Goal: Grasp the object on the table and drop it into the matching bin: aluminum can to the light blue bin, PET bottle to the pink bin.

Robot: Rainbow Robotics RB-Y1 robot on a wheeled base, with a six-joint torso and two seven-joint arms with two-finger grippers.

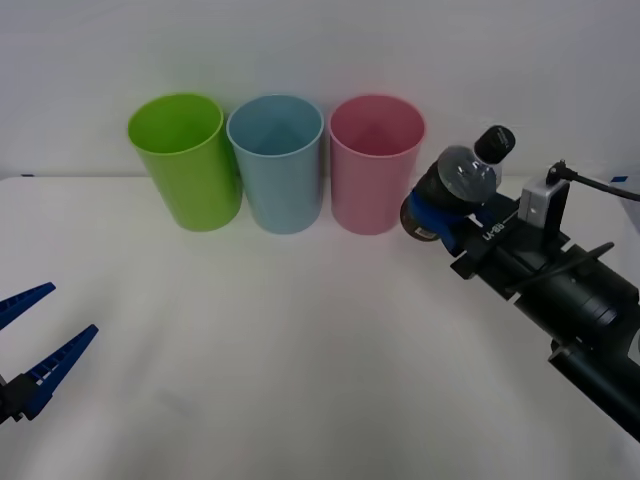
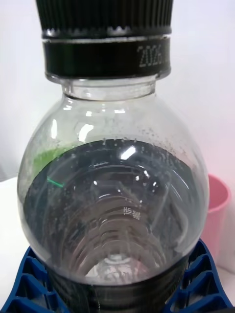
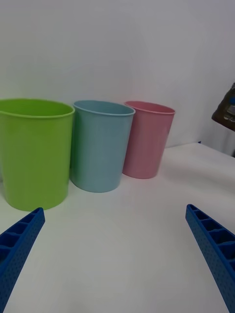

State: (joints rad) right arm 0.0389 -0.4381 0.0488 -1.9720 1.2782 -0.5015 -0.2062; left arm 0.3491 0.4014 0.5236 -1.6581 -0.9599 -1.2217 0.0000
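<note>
Blue ribbed fingers of the right gripper (image 1: pixel 447 212) are clamped around the PET bottle (image 1: pixel 455 184), holding it lifted off the table (image 1: pixel 300 350) just beside the pink bin (image 1: pixel 376 163), on its right, with the cap tilted up and away from the bin. The front view gives that placement; the right wrist view gives the close look: a clear rounded shoulder beaded with droplets, dark liquid below it, a ribbed black cap (image 2: pixel 105 19) with a printed band, and a sliver of pink bin behind. In the left wrist view the lime green bin (image 3: pixel 34 151), light blue bin (image 3: pixel 100 144) and pink bin stand in a row. The left gripper (image 1: pixel 30 345) hovers well above the table's near left, fingers spread apart.
</note>
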